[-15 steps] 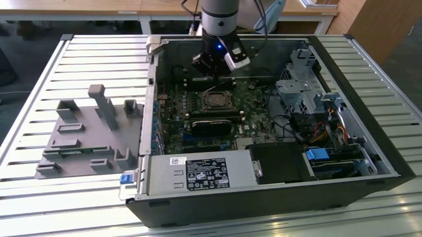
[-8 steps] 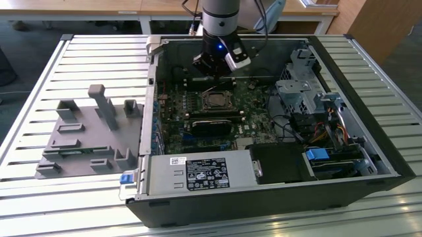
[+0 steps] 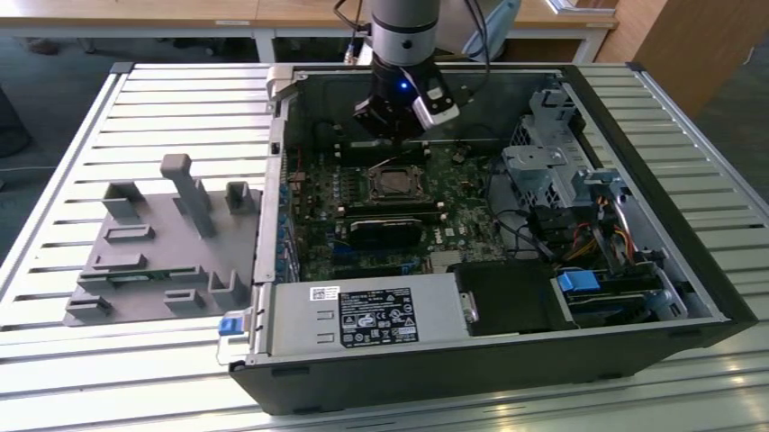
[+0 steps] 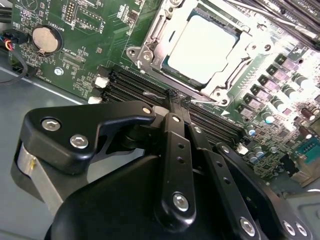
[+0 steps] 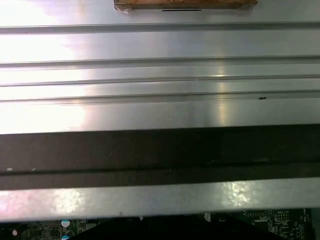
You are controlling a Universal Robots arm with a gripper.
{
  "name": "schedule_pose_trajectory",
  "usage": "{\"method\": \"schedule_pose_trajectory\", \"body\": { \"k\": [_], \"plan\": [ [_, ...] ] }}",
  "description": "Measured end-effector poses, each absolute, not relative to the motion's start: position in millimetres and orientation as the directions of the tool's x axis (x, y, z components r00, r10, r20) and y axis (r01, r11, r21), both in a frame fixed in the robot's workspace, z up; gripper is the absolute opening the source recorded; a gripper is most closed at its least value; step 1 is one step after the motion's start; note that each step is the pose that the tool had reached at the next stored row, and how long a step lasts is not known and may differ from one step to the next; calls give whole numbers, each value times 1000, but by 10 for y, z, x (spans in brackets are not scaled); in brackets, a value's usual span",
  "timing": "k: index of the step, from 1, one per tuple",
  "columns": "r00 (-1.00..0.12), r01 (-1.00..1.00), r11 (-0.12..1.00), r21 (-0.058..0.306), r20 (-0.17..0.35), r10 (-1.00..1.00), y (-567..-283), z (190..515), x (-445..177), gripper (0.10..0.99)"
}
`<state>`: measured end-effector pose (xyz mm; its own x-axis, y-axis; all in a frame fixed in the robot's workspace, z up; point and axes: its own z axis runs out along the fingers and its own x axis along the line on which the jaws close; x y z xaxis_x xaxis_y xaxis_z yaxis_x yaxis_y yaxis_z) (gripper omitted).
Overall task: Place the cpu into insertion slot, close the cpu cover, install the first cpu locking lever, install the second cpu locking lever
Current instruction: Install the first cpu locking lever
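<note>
Slatted aluminium surface (image 3: 180,99) carries the open black computer case (image 3: 673,297), where the green motherboard (image 4: 90,45) holds the silver-faced square cpu (image 4: 205,47) seated in its black-framed insertion slot (image 4: 172,70), black fingers (image 4: 172,107) closed together just beside it.

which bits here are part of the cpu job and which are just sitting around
Job things:
- cpu, seated in the insertion slot
- cpu cover, closed over it
- locking lever
- gripper, fingers shut at that lever

Lying about:
- grey fixture on the table
- power supply
- coin battery
</note>
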<state>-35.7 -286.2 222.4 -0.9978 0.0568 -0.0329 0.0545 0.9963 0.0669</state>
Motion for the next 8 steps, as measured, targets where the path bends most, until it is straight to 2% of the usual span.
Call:
{"method": "schedule_pose_trajectory", "body": {
  "k": [8],
  "plan": [
    [-998, 54, 996, 67, -33, 57, -2842, 2183, -319, 106]
  ]
}}
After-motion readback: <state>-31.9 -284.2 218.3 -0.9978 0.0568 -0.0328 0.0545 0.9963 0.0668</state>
